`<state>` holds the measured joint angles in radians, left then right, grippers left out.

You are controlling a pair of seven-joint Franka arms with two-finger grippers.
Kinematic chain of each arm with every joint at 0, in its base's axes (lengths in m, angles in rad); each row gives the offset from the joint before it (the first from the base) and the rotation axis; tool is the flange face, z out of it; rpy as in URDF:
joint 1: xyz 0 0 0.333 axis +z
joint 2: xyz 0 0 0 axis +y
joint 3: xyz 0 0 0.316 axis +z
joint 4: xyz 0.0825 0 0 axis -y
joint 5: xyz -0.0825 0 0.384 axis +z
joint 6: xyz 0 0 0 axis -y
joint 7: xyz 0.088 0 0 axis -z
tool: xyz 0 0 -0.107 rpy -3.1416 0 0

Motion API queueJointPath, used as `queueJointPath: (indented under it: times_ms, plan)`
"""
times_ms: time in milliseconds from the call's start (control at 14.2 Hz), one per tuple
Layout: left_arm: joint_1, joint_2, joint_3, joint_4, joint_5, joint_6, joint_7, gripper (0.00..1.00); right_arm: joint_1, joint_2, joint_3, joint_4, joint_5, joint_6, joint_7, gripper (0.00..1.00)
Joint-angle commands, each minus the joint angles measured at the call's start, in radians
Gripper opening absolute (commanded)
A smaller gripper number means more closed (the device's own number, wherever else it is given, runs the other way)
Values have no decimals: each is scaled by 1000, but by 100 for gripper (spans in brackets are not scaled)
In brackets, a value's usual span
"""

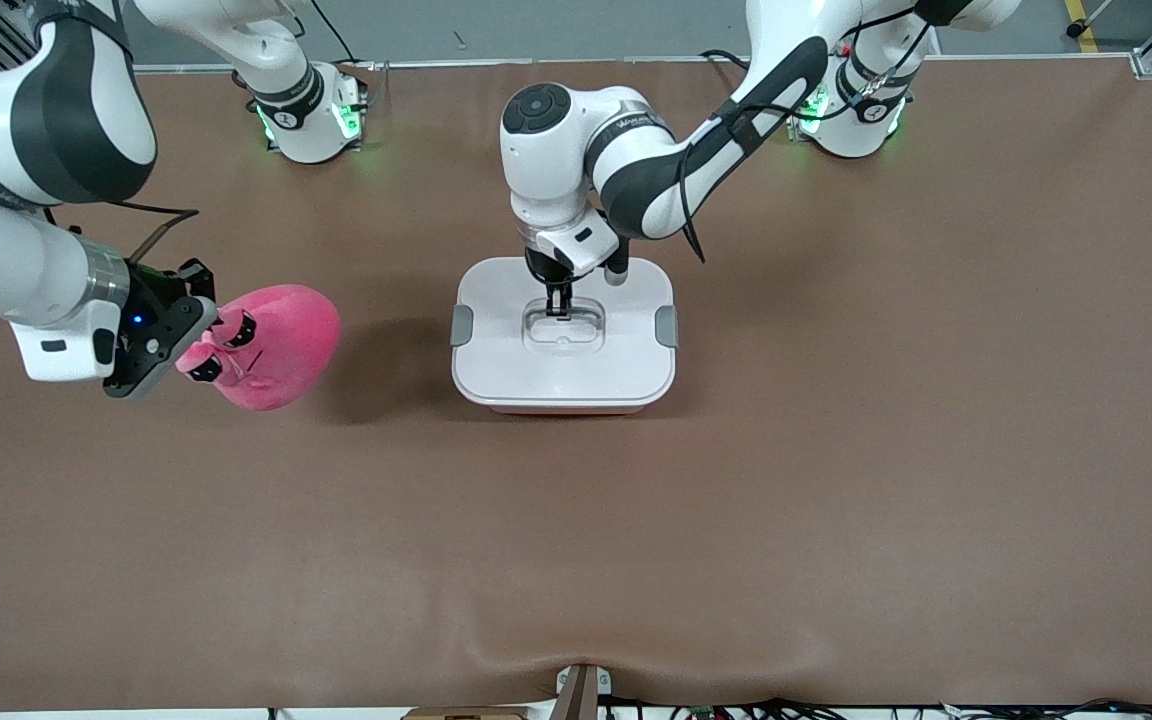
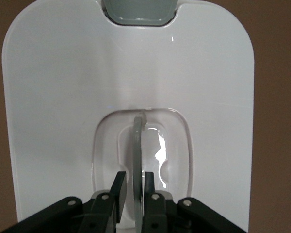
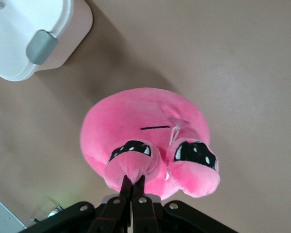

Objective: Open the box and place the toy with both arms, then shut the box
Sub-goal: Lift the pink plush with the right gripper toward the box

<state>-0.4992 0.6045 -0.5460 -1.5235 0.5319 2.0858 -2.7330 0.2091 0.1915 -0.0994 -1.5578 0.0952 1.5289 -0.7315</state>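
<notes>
1. The hot-pink rounded plush toy (image 1: 271, 345) hung in the air over the table toward the right arm's end, well apart from the box. The right gripper (image 3: 132, 187) was pinched together on one small protruding lobe of the plush.
2. I judged the toy light, soft and squashy. A pinch on a lobe would hold it, but the body could sag or swing, so a slow carry seemed wise.
3. The rounded-rectangular pale pink plastic box (image 1: 563, 402) sat near the middle of the brown table (image 1: 836, 500). Its white lid (image 1: 496, 365) was still on, with a grey clip (image 1: 462, 325) at each short end.
4. The left gripper (image 2: 132, 187) stood down in the clear recessed centre of the lid. Its fingers (image 2: 118, 187) sat on either side of the thin clear handle (image 2: 137, 160), narrowly apart; whether they already gripped it I could not tell.
5. The lid looked stiff, smooth and light. That thin handle seemed the natural place to grip, though the smooth plastic might slip.
6. Nothing of the box's inside showed, so its contents could not be told.
</notes>
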Motion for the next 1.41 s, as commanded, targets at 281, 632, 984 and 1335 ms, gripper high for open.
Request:
queueJointPath:
  times_ms: [281, 632, 984, 1335]
  plan:
    - [-1, 8, -6, 17, 36, 3, -74, 0, 19, -56, -3, -24, 12, -18, -97, 0]
    - [4, 1, -6, 17, 36, 2, -71, 0, 33, -60, -3, 16, 11, -27, -173, 0]
    - [7, -18, -6, 19, 37, -10, -70, 0, 45, -61, 7, 53, 12, -56, -190, 0]
    - [8, -78, -11, 14, 19, -70, -71, 0, 93, -78, 7, 61, 24, -56, -187, 0]
